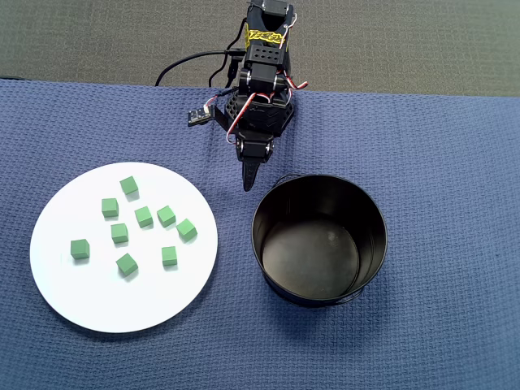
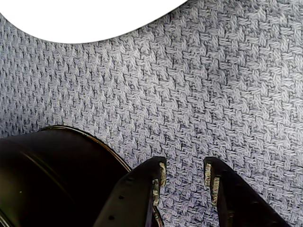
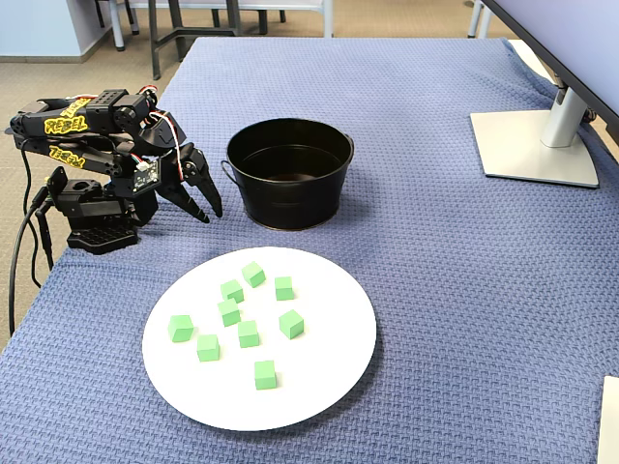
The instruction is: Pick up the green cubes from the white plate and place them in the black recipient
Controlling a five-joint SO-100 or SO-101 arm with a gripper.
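Note:
Several small green cubes [image 1: 144,216] [image 3: 249,333] lie scattered on the white plate [image 1: 73,292] [image 3: 319,367], left of centre in the overhead view. An edge of the plate [image 2: 85,19] shows at the top of the wrist view. The black recipient [image 1: 268,272] [image 3: 290,203] stands upright and empty to the right of the plate, and its wall [image 2: 47,175] fills the wrist view's lower left. My gripper [image 1: 248,180] [image 2: 183,172] [image 3: 207,207] hovers low over bare cloth between plate and recipient, beside the tin's rim. It is open a little, with only cloth between the fingers [image 2: 158,177].
A blue woven cloth [image 1: 439,162] covers the table, and its far edge runs behind the arm's base [image 3: 92,208]. Cables [image 1: 187,63] trail from the base. A monitor stand [image 3: 537,145] sits at the far right in the fixed view.

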